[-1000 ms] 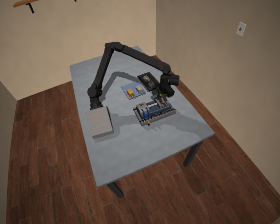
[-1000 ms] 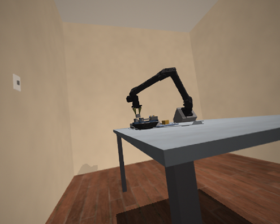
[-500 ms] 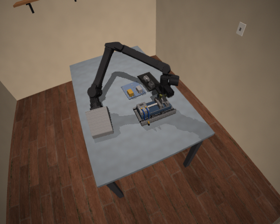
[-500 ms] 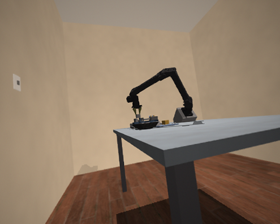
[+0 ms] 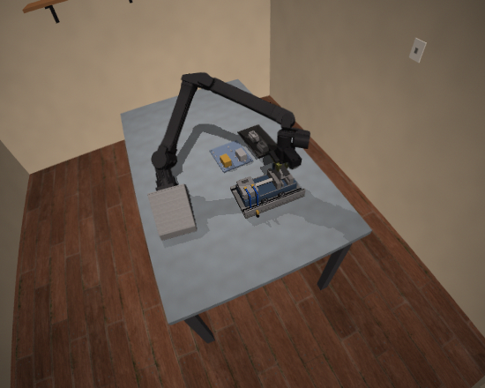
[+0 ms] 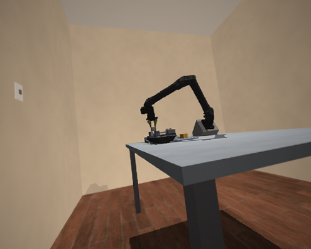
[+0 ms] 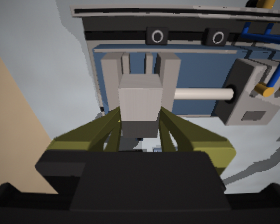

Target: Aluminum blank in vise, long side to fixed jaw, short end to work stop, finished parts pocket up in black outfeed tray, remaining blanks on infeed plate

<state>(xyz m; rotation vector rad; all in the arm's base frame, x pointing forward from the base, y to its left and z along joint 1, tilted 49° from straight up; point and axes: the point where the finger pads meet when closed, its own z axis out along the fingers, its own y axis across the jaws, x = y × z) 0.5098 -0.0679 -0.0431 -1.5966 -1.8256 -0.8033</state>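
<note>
- We had the gripper [image 7: 140,131] closed on a plain gray aluminum blank [image 7: 140,102], its olive fingers pinching the block's two sides.
- The blank hung directly above the vise [image 5: 268,191], over the fixed-jaw end away from the hosed block, not yet down on the low bars.
- To do this step well, we judged the block should go down level until it lay flat on both bars, then slide its long side against the fixed jaw [image 7: 140,67] and its short end to the work stop [image 7: 202,94] before release.
- The risk we saw was a tilted landing, one edge riding a bar or the rod.
- Beside the vise, on the infeed plate [image 5: 217,154], we counted two blanks: one yellow brass blank [image 5: 227,160] and one gray blank [image 5: 241,153].
- Beyond the vise, the black outfeed tray [image 5: 243,132] held two blocks [image 5: 257,142]; whether their pockets faced up we could not tell.
</note>
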